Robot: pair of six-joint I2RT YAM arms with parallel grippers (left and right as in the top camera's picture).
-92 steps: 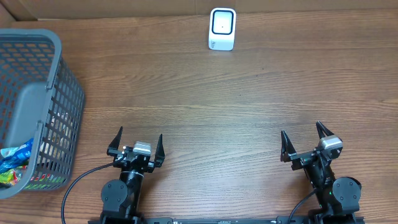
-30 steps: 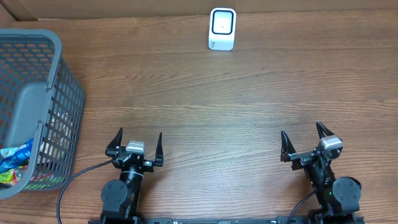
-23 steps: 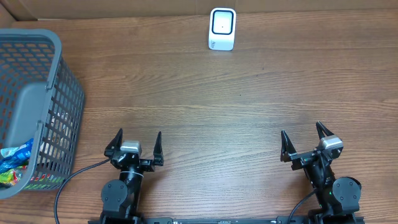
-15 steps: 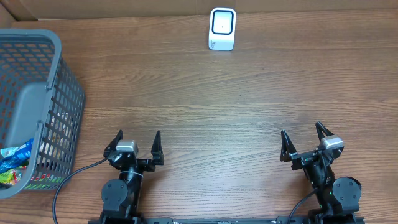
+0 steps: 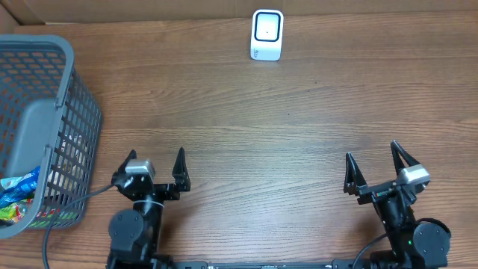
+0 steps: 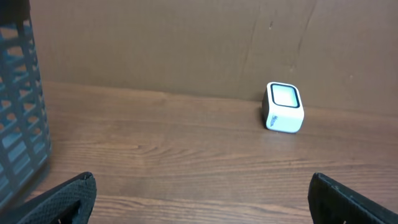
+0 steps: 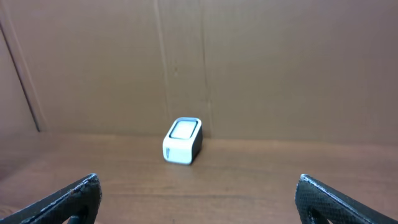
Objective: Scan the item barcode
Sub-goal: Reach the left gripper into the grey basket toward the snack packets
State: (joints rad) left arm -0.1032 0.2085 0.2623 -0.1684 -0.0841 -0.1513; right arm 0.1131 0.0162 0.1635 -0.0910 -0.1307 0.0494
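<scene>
Obs., both arms at the near table edge.

Left gripper: jaws spread wide, nothing between them. In the left wrist view the two dark fingertips sit at the lower corners of the frame with only bare wood in the gap.

Right gripper: jaws likewise spread wide and empty. Its wrist view shows the same layout, one fingertip in each lower corner and open table between.

Scanner: a small white unit with a dark-framed window, standing upright on the table close to the cardboard wall. It is well ahead of both sets of jaws. From the left jaws it lies ahead and off to the right; from the right jaws it lies ahead and slightly to the left. Neither gripper touches it.

Basket: grey plastic mesh, to the left of the left jaws, and its wall fills the left margin of the left wrist view. It is well apart from the right jaws.

Packets: colourful wrappers (blue, green, red) lying inside the basket at its near end, left of the left jaws. Barcode not legible. Neither gripper touches the packets or the basket.
</scene>
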